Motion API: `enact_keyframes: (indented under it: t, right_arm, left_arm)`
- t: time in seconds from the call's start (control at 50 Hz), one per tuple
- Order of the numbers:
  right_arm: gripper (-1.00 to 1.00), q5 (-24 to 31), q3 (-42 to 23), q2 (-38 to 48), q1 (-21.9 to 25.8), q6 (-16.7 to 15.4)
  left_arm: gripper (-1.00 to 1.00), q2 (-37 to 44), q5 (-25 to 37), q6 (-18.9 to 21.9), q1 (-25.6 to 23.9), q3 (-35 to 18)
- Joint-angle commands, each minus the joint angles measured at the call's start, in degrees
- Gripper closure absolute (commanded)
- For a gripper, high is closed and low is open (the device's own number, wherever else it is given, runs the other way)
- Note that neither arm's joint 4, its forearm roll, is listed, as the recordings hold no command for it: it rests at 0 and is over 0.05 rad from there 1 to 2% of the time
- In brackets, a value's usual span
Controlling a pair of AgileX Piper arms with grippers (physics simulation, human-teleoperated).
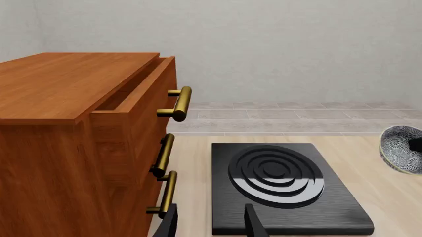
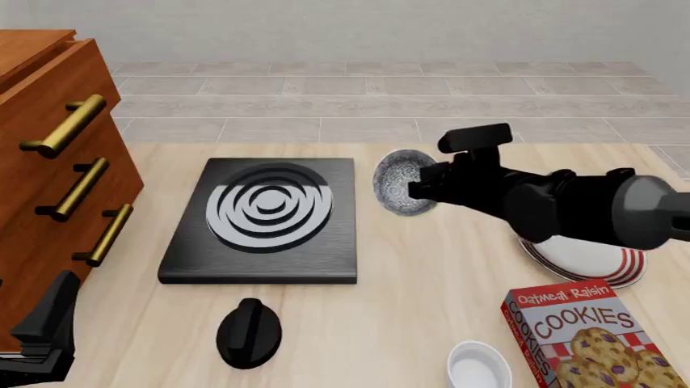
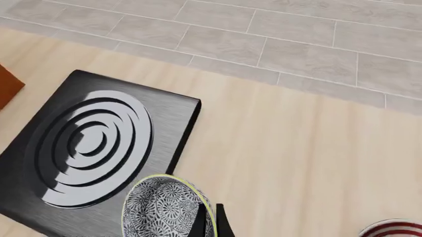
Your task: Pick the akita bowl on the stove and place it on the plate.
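The bowl (image 2: 401,183) is off the stove (image 2: 262,218). It hangs tilted in the air just to the right of the black slab, above the bare desk (image 2: 431,275). The right hand (image 3: 209,221) holds it: in the right wrist view the two fingers are pressed together on the rim, one inside and one outside. So the pick seems done, and the step in hand is, I judge, the carry toward the plate (image 2: 587,260).

The plate lies near the right edge of the desk, partly hidden under the right arm, with its red stripes showing. A box of cookies (image 2: 577,335) and a small white cup (image 2: 481,368) stand in front of it.

The next move calls for bringing the bowl to the right and nearer, over the plate, turning it level, lowering it, and only then releasing.

The left hand (image 1: 209,223) waits low beside the wooden drawers (image 1: 79,143), fingers apart, holding nothing.
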Motion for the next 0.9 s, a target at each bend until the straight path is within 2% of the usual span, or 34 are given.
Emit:
enact_keyframes:
  t: [0.02, 0.56, 0.9]
  right_arm:
    - [1.0, -0.12, 1.83, -1.86, -2.71, -0.35]
    - [1.0, 0.51, 3.1, -2.96, -8.75, -2.52]
    - [1.0, -1.03, 5.83, -3.56, -11.94, -2.13]
  left_arm:
    - [-1.0, 0.0, 0.0, 0.0, 0.0, 0.0]
    - [-1.0, 0.0, 0.0, 0.0, 0.0, 0.0]
    - [-1.0, 0.0, 0.0, 0.0, 0.0, 0.0]
